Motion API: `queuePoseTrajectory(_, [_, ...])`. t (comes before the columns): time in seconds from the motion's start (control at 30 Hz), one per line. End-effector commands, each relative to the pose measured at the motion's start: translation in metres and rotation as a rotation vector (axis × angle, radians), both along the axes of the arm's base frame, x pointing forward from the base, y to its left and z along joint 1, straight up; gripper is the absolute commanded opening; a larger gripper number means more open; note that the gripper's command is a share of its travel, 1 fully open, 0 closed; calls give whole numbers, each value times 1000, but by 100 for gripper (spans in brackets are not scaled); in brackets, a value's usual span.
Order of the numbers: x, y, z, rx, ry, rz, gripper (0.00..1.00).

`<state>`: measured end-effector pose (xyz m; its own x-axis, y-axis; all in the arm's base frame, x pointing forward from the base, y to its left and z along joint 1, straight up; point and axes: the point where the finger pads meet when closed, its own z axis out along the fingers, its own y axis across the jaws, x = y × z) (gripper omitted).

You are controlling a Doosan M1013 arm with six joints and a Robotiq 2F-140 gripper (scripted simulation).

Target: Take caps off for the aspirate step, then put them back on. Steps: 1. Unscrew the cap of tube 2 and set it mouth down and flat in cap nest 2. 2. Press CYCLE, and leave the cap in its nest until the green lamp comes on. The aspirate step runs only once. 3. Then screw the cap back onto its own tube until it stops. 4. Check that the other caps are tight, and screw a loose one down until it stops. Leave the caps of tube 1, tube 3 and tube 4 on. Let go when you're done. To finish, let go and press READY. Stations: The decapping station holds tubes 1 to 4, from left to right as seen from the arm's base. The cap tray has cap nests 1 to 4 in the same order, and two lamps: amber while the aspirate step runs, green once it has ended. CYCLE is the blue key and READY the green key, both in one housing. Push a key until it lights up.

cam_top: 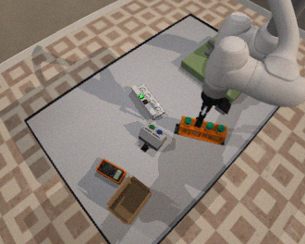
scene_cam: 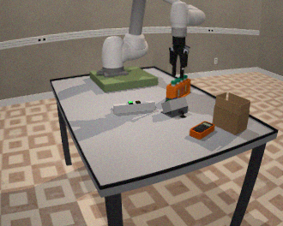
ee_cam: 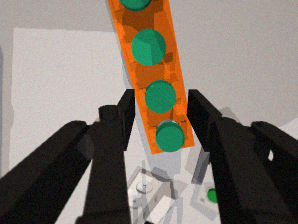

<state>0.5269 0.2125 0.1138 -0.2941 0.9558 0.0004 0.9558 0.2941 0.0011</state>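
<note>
The orange decapping station (cam_top: 200, 130) holds its tubes, each with a green cap on. My gripper (cam_top: 200, 118) hangs straight down over the rack. In the wrist view the fingers stand on both sides of the second cap from the near end (ee_cam: 160, 96), with a gap on each side, so the gripper is open and holds nothing. The white cap tray (cam_top: 148, 102) shows its green lamp (cam_top: 140, 95) lit, and its nests look empty. The grey key housing (cam_top: 152, 136) with the blue and green keys sits just left of the rack.
An orange multimeter (cam_top: 111, 170) and an open cardboard box (cam_top: 129, 199) lie near the front of the table. The arm's green base plate (scene_cam: 123, 78) is at the back. The arm's bulky wrist joints hang over the rack's right side.
</note>
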Motion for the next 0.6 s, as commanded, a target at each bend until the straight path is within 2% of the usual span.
queuePoseTrajectory(0.0, [0, 0, 5, 1, -1, 0, 41])
queuePoseTrajectory(0.17, [0, 0, 20, 1, -1, 0, 41])
queuePoseTrajectory(0.23, [0, 0, 21, 1, -1, 0, 41])
queuePoseTrajectory(0.37, [17, -27, 21, 0, -1, 301, 41])
queuePoseTrajectory(0.5, [27, -44, 21, -1, -2, 478, 41])
queuePoseTrajectory(0.57, [27, -44, 21, -1, -2, 478, 41])
